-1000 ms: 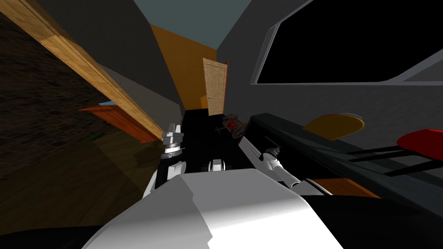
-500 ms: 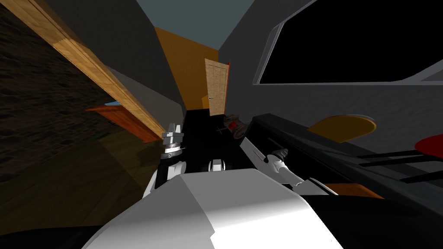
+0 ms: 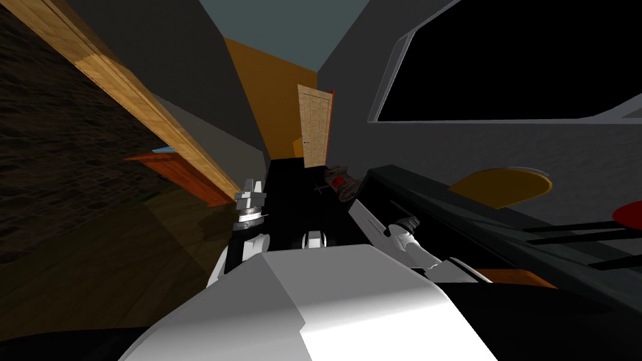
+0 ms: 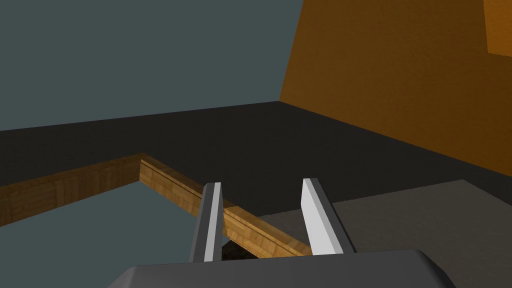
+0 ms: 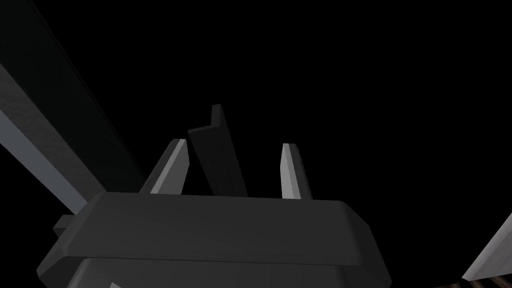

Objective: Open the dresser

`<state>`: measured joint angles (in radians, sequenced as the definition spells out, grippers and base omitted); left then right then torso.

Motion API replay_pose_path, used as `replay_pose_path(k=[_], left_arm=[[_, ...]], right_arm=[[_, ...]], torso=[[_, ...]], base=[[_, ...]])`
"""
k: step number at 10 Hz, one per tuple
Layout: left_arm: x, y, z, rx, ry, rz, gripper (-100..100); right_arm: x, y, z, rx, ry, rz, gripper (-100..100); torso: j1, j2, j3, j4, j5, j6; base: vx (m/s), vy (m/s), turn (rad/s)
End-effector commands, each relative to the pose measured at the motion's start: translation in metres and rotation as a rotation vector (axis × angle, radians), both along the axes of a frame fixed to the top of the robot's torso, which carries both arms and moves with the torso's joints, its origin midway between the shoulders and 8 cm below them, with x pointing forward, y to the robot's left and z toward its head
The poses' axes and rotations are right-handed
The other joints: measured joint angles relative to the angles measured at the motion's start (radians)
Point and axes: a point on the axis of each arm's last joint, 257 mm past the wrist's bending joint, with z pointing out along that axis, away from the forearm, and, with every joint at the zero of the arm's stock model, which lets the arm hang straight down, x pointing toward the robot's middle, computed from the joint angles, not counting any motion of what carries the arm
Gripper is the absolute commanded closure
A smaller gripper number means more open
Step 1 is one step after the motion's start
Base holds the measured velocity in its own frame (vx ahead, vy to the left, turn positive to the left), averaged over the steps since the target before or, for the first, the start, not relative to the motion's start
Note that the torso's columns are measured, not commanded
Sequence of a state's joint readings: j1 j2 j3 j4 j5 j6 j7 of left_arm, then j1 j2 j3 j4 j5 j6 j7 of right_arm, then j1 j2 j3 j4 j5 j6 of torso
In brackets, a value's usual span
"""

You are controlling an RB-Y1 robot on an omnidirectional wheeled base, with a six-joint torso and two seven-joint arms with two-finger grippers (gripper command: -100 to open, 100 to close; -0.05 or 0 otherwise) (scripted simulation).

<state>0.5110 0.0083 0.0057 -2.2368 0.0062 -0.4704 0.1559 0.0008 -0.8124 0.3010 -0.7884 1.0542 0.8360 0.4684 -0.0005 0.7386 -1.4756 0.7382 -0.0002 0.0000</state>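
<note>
Right gripper (image 3: 404, 224) has moved in on the front of the dresser (image 3: 451, 204), the long dark unit along my right side. Its fingers are wide apart with the dark handle bar (image 5: 217, 152) now between them, nearer one finger and not clamped. Looks ready to close, then pull. Left gripper (image 3: 251, 191) is unmoved, spread open and empty.

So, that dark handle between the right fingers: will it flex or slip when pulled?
Probably stiff: the handle is a straight, angular dark bar. It may slip: the right gripper stands open around it, not clamped.
</note>
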Motion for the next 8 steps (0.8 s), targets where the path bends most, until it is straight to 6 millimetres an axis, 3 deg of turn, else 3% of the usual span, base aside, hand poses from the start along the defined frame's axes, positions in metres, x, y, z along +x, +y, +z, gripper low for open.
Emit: replay_pose_path(k=[1, 5, 6, 8], left_arm=[[0.0, 0.0, 0.0, 0.0, 0.0, 0.0, 0], [0.0, 0.0, 0.0, -0.001, 0.0, 0.0, 0], [0.0, 0.0, 0.0, 0.0, 0.0, 0.0, 0], [0.0, 0.0, 0.0, 0.0, 0.0, 0.0, 0]], right_arm=[[0.002, -0.001, 0.002, -0.001, 0.0, 0.004, 100], [0.005, -0.002, 0.005, -0.002, 0.001, 0.008, 100], [0.017, -0.006, 0.013, 0.03, -0.057, -0.003, -100], [0.027, -0.008, 0.02, 0.056, -0.108, -0.012, -100]], torso=[[0.005, 0.001, 0.001, 0.0, 0.001, 0.0], [0.001, 0.0, 0.0, 0.0, 0.001, 0.0], [-0.007, -0.002, -0.001, -0.001, -0.002, 0.0], [-0.011, -0.009, -0.006, -0.003, -0.003, 0.0]], base=[[-0.07, 0.148, -0.021], [-0.067, 0.193, -0.015], [0.078, -0.05, 0.054], [0.145, -0.12, 0.055]])
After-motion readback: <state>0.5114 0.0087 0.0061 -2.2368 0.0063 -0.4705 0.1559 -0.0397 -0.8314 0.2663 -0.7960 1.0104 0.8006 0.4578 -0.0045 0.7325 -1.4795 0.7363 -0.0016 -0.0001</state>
